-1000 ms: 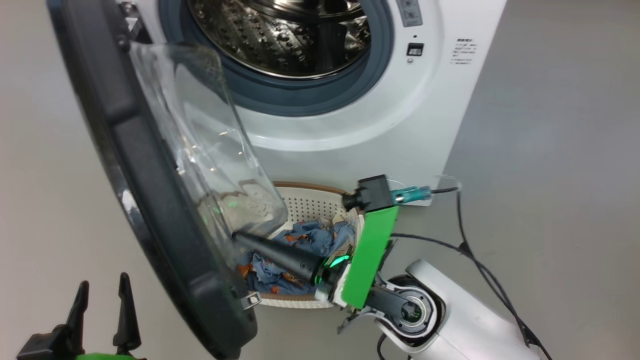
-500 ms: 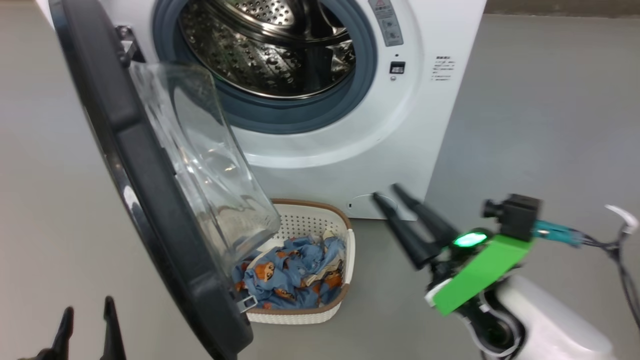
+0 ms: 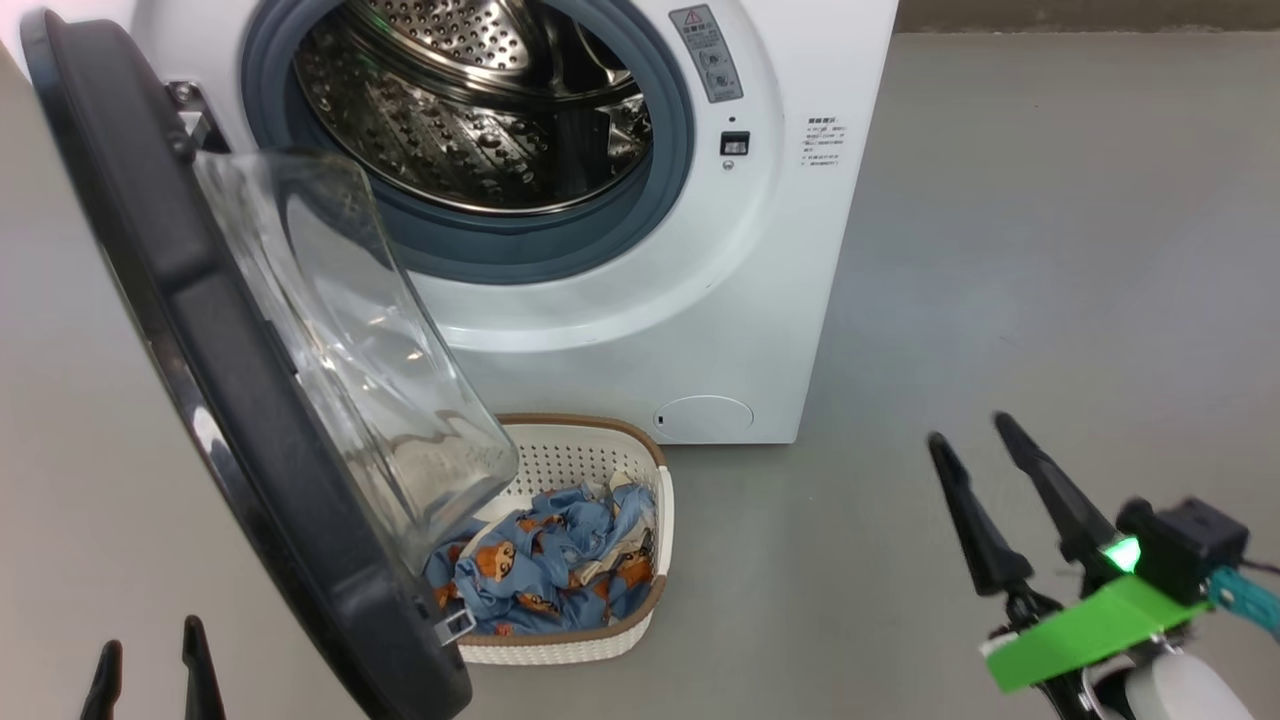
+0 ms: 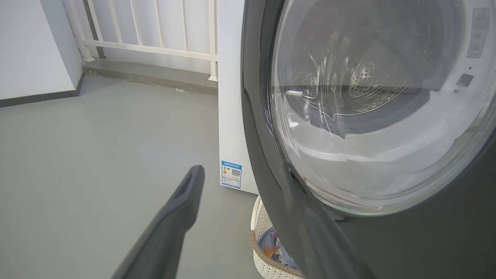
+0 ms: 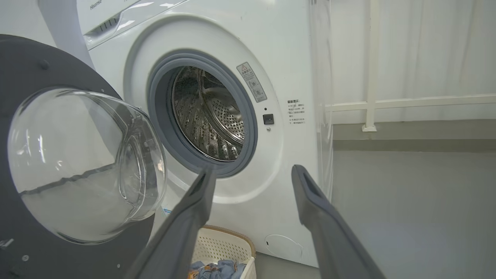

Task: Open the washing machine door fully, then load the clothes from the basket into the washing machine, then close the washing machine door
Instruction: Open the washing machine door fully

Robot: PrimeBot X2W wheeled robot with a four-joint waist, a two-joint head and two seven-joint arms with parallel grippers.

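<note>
Two grippers are listed, fingers spread, nothing held: left gripper point(image 3: 148, 640) at near left, right gripper point(image 3: 968, 430) at near right. Washing machine door point(image 3: 180, 300) is swung open leftward. Clothes point(image 3: 540, 570) are heaped in basket point(image 3: 560, 650), set before washing machine point(image 3: 700, 300).

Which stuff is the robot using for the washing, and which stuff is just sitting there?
For the job: washing machine, door, clothes, basket.
Just there: railing, blue label, floor.
</note>
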